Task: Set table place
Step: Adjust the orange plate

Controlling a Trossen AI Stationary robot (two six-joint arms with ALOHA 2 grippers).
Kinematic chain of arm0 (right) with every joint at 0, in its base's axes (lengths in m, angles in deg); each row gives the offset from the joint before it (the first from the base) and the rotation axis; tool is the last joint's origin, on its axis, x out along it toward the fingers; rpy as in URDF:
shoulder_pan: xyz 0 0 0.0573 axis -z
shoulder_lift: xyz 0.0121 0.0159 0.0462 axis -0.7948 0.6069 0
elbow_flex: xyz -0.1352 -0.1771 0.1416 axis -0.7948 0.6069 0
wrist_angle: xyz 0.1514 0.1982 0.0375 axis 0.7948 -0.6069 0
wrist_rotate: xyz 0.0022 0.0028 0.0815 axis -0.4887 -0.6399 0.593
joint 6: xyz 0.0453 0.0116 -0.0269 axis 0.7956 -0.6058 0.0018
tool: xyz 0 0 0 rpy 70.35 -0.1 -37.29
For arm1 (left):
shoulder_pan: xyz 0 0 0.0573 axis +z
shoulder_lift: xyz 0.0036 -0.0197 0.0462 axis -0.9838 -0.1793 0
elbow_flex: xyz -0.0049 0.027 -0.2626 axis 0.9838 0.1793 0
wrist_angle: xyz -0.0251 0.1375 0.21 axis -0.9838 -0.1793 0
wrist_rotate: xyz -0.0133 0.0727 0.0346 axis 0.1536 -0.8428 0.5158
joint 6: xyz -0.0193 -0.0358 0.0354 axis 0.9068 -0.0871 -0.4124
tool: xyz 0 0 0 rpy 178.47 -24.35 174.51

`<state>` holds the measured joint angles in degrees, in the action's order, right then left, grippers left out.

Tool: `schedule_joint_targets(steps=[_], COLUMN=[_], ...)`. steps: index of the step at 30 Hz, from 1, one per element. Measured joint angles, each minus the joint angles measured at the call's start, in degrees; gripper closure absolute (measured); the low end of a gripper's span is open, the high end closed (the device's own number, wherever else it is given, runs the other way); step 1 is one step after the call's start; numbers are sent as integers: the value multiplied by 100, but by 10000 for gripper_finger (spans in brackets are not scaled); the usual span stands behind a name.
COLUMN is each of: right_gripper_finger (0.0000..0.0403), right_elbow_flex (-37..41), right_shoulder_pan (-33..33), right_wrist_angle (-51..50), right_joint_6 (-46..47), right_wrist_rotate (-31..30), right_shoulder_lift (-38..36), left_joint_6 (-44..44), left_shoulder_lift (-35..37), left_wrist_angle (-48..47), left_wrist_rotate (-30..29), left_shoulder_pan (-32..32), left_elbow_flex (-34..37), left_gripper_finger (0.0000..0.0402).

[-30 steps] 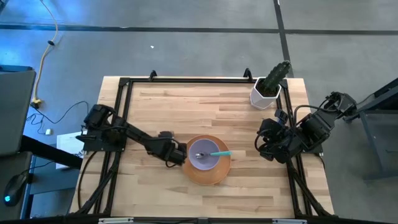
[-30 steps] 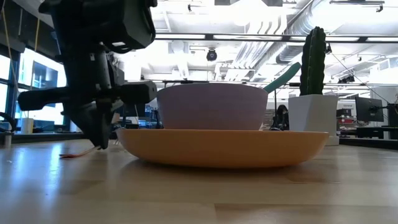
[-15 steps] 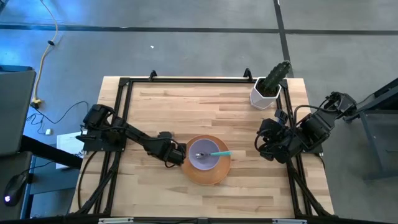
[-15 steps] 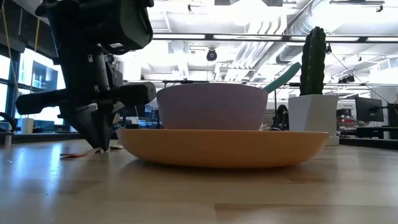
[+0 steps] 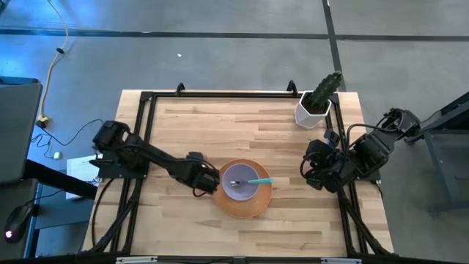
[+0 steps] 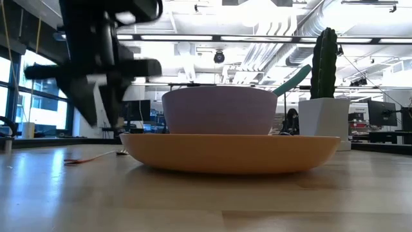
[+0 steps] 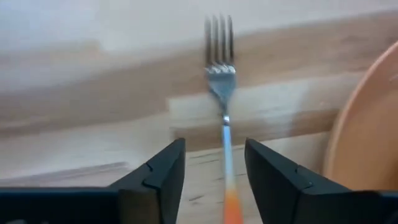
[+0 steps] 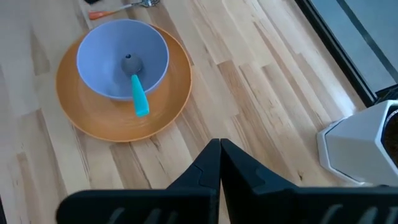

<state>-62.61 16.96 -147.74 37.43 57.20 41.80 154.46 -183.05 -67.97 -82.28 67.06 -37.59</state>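
The orange plate (image 5: pixel 245 199) lies on the table (image 5: pixel 220 125) with the lavender bowl (image 5: pixel 240 183) on it, and the teal-handled spoon (image 5: pixel 258 180) leans in the bowl. The orange-handled fork (image 7: pixel 222 93) lies flat on the wood just left of the plate's rim (image 7: pixel 367 124). My left gripper (image 7: pixel 214 180) hangs open above the fork's handle, one finger on either side and clear of it; the low view shows the gripper (image 6: pixel 103 119) raised over the fork (image 6: pixel 96 156). My right gripper (image 8: pixel 219 162) waits shut over the table's right side.
A white pot (image 5: pixel 311 114) with a cactus (image 5: pixel 326 88) stands at the far right corner, close to my right arm. The black metal frame (image 5: pixel 143 139) runs along the table's edges. Bare wood lies near and far of the plate.
My left gripper has opened and risen above the fork. The fork stays flat on the table, left of the plate.
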Motion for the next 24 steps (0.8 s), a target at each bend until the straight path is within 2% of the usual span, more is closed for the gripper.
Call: schedule_joint_targets(steps=[5,9,11,15,20,22,24], right_gripper_finger=[403,403,403,403,403,403,403], right_elbow_flex=[19,512,939,1959,3191,3414,3438], right_shoulder_pan=[-88,-301,-426,-625,-705,-691,-659], right_wrist_angle=[-106,64,413,2000,5161,6108,6404], right_joint_6=[576,1364,1732,2155,2139,2057,2061], right_wrist_rotate=[-132,-71,176,805,911,873,907], right_shoulder_lift=[2,5,19,94,300,568,956], left_joint_6=[63,194,-230,-703,-1249,-1485,-1634], left_shoulder_lift=[428,765,999,1619,2084,2199,2255], left_wrist_angle=[-1805,-3334,-3231,-3333,-3338,-3318,-3326], left_wrist_rotate=[-456,-937,-1107,-1293,-1362,-1439,-1538], left_shoulder_pan=[-258,-602,-743,-964,-1199,-1299,-1321], left_elbow_flex=[-842,-1693,-1912,-1999,-1893,-1872,-1869], left_gripper_finger=[247,261,272,308,385,394,388])
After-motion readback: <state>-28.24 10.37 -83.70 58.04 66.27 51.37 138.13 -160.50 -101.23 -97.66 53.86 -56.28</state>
